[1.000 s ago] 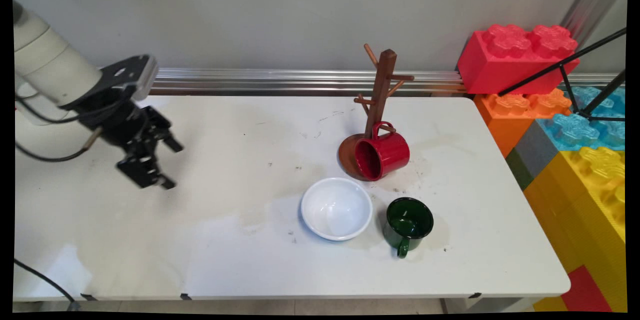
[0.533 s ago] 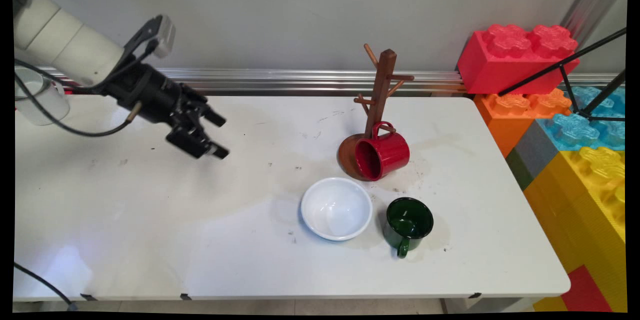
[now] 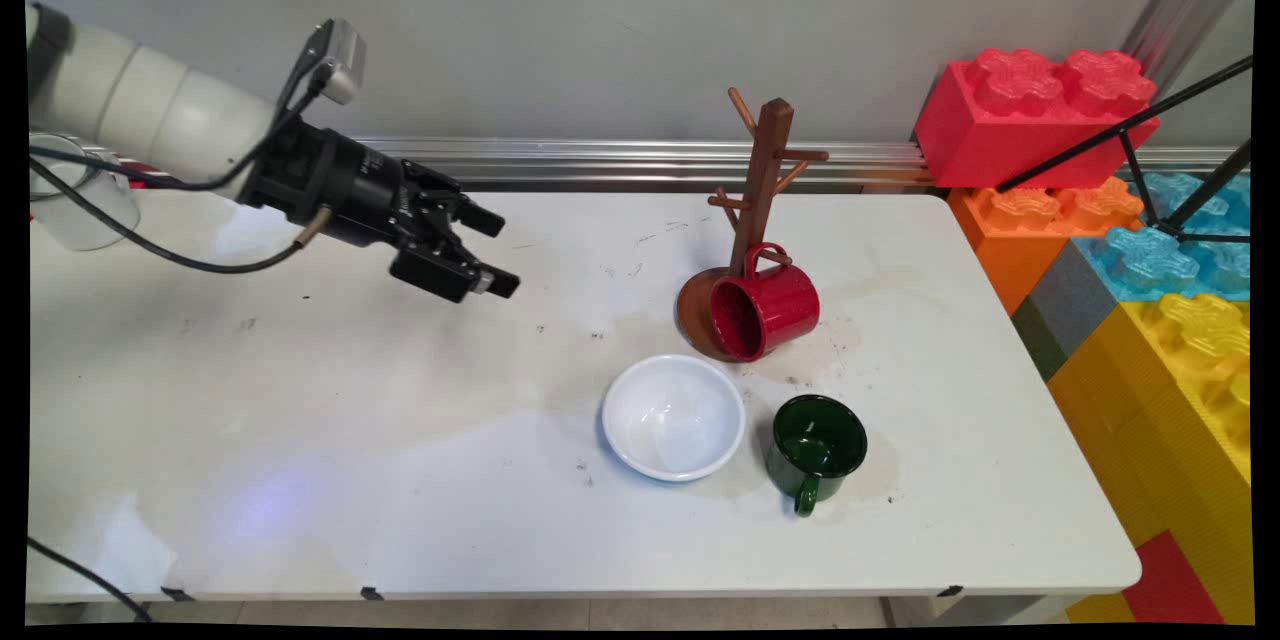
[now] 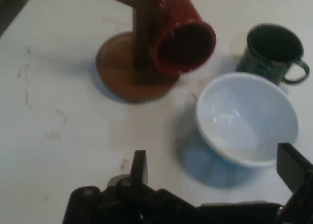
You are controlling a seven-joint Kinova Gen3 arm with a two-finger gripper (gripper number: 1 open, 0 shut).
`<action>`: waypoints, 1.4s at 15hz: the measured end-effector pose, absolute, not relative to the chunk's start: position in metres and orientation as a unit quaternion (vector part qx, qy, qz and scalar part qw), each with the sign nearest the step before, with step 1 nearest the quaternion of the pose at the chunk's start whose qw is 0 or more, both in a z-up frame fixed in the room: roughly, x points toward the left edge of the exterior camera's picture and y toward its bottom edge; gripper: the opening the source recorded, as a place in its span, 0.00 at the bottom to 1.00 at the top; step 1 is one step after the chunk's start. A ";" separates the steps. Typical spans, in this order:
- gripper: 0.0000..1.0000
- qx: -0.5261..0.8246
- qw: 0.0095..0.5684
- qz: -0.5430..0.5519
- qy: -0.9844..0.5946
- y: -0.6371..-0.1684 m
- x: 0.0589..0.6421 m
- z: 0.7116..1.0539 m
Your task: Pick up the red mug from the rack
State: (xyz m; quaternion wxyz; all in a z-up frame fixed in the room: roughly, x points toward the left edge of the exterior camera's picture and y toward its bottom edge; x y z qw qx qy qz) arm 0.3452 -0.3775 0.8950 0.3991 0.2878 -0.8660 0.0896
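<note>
My black gripper (image 3: 495,250) hangs open and empty above the table's back left part, pointing right toward the crockery. In the hand view its fingers (image 4: 139,165) stand wide apart, with the gripper (image 4: 215,163) just short of the white bowl (image 4: 247,117). That white bowl (image 3: 673,416) sits near the table's middle. A green mug (image 3: 817,450) stands upright to its right, handle toward the front; it shows as the green mug (image 4: 274,53) in the hand view. A red mug (image 3: 765,310) hangs by its handle on a low peg of the brown wooden mug tree (image 3: 762,175), mouth tilted down-left.
Big toy building blocks (image 3: 1120,250) in red, orange, blue and yellow are stacked off the table's right end. A black tripod leg (image 3: 1120,135) crosses them. A metal rail (image 3: 600,160) runs along the wall behind the table. A clear cup (image 3: 75,205) stands at the far left.
The arm swung the gripper up from the table's left side and rightward toward the middle, turning it from pointing down to pointing right. The mugs, bowl and tree stayed put.
</note>
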 end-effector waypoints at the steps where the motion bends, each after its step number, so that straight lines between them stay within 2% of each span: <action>1: 1.00 0.290 0.404 0.092 -0.863 -0.376 0.340 0.889; 12: 1.00 0.348 0.437 0.087 -0.825 -0.364 0.272 0.822; 21: 1.00 0.404 0.455 0.077 -0.790 -0.364 0.237 0.800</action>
